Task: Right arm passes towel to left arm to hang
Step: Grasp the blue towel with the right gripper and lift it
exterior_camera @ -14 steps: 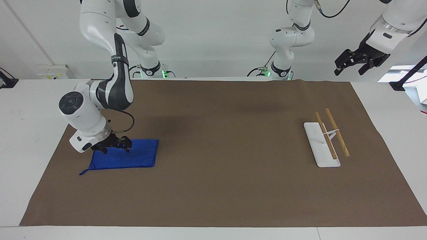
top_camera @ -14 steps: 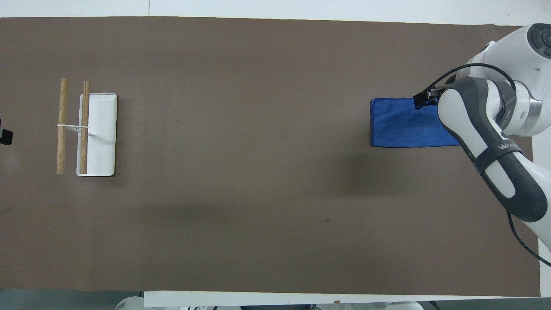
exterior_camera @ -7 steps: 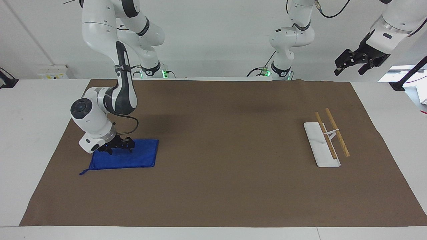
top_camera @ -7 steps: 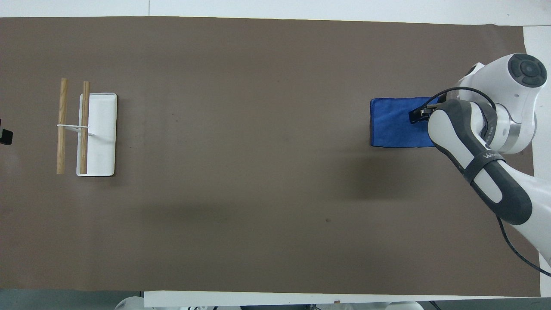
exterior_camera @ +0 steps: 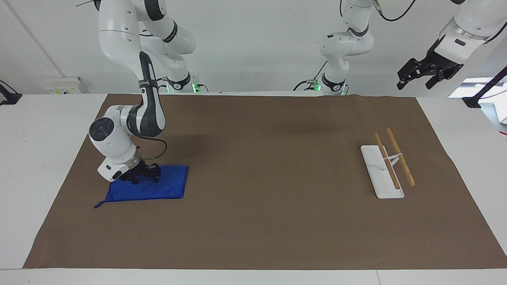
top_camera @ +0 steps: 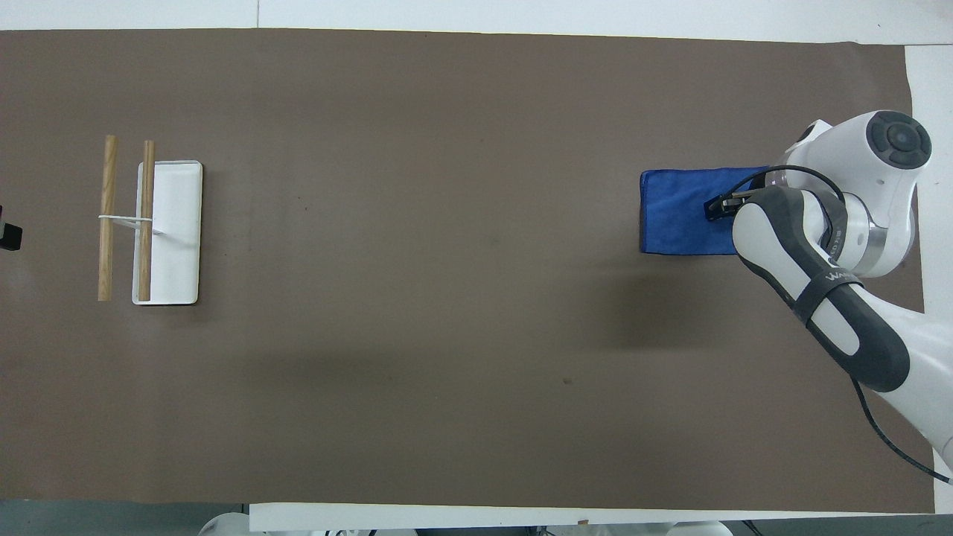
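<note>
The right gripper [exterior_camera: 144, 177] is down on the blue towel [exterior_camera: 166, 184], its black fingers spread apart and pointing down at the middle of the cloth; whether the tips press the fabric or sit just above it cannot be told, and nothing is pinched between them. In the overhead view the gripper [top_camera: 716, 209] is mostly hidden under the right arm [top_camera: 811, 253], with the towel [top_camera: 677, 212] reaching out from it toward 9 o'clock. The towel lies flat on the brown mat [exterior_camera: 257, 221] at the right arm's end of the table, its thin loop [exterior_camera: 98, 205] trailing off one corner. The left gripper [exterior_camera: 416, 77] waits raised in the air, fingers parted and holding nothing, past the mat's corner at the left arm's end. The white rack with two wooden rails [exterior_camera: 390, 164] stands on the mat, well apart from the towel.
</note>
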Robot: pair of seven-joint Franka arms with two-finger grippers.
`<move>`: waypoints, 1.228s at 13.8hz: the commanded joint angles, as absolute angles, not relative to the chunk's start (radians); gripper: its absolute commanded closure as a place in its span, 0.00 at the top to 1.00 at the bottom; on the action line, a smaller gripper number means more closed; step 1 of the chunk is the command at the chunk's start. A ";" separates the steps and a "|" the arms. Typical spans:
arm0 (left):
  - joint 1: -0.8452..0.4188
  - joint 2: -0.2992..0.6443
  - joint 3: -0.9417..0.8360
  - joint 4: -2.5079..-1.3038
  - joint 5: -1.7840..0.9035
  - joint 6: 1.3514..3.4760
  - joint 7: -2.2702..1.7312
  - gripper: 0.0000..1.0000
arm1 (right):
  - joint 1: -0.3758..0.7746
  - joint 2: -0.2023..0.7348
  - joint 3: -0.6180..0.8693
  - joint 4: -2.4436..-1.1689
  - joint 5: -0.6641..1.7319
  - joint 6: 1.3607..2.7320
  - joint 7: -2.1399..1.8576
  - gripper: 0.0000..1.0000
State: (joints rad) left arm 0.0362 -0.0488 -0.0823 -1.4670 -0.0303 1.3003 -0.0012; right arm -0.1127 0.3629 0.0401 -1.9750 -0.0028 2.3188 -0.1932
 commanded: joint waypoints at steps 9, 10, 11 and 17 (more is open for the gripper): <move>0.049 -0.071 -0.087 -1.494 -0.032 1.321 0.002 1.00 | -0.127 0.341 0.046 -1.973 0.006 2.281 -0.235 0.00; 0.049 -0.071 -0.087 -1.494 -0.031 1.321 0.002 1.00 | -0.123 0.341 0.046 -1.927 0.008 2.219 -0.233 0.00; 0.049 -0.071 -0.087 -1.494 -0.031 1.321 0.002 1.00 | -0.118 0.341 0.046 -1.875 0.008 2.144 -0.230 0.00; 0.049 -0.071 -0.087 -1.494 -0.031 1.316 0.002 1.00 | -0.045 0.333 0.049 -1.605 0.148 1.768 -0.108 0.00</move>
